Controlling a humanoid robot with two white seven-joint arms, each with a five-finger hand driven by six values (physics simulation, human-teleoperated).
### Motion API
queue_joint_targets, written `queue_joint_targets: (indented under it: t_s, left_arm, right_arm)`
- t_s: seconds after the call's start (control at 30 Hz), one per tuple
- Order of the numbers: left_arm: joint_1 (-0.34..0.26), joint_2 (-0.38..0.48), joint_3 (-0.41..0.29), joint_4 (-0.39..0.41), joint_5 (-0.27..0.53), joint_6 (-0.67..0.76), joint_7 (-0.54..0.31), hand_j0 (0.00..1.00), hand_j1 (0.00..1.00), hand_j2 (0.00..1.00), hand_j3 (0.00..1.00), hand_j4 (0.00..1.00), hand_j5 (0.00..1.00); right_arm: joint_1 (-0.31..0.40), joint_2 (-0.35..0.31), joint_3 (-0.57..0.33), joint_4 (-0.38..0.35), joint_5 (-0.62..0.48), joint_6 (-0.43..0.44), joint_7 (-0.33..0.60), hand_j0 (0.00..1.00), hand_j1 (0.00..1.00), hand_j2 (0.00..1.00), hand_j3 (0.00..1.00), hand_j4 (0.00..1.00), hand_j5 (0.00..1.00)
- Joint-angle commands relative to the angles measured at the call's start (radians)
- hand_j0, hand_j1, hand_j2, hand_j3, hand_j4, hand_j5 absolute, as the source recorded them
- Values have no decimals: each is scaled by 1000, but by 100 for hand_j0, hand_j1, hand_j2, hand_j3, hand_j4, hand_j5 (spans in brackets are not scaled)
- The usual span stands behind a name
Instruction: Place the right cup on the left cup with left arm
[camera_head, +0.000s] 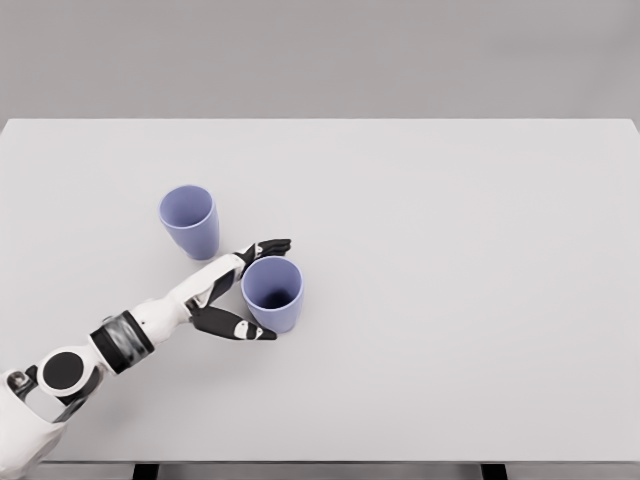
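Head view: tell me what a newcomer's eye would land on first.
The two lavender-blue cups stand out against the pale grey table, both upright and open-mouthed: the left cup farther back, the right cup nearer and slightly right. Next comes the left hand, reaching in from the lower left with its dark-tipped fingers spread around the right cup's sides.
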Motion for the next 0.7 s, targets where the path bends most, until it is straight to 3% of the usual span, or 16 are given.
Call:
queue_joint_targets:
  t_s: [0.0, 0.43, 0.67]
  left_arm:
    - [0, -3, -1, 0, 4, 1, 0, 100, 100, 100, 100, 100, 100]
    - [-8, -20, -1, 5, 7, 2, 0, 100, 100, 100, 100, 100, 100]
    - [-5, -20, -1, 5, 7, 1, 0, 78, 78, 78, 78, 78, 78]
  right_arm:
    - [0, 0, 0, 0, 0, 0, 0, 100, 100, 100, 100, 100, 100]
    - [0, 0, 0, 0, 0, 0, 0, 100, 100, 100, 100, 100, 100]
    - [0, 0, 0, 0, 0, 0, 0, 100, 100, 100, 100, 100, 100]
